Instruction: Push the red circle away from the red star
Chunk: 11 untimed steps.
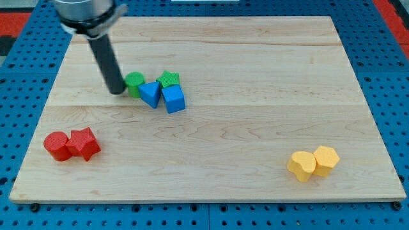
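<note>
Red circle near left, squat cylinder touching red star, pale wooden worktop on blue pegboard, my tip beside green circle, no end effector jaws.

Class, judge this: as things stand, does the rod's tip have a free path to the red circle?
Probably yes. My tip sits beside the green circle, and bare board lies between it and the red circle.
</note>
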Each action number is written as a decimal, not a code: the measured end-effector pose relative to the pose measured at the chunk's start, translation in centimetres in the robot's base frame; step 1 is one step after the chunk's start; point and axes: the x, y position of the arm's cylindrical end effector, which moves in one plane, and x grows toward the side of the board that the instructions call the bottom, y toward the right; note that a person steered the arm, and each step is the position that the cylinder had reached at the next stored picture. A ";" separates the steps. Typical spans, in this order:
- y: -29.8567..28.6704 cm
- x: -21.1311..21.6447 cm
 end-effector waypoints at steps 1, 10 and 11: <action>3.4 0.0; 1.1 20.9; -7.2 20.9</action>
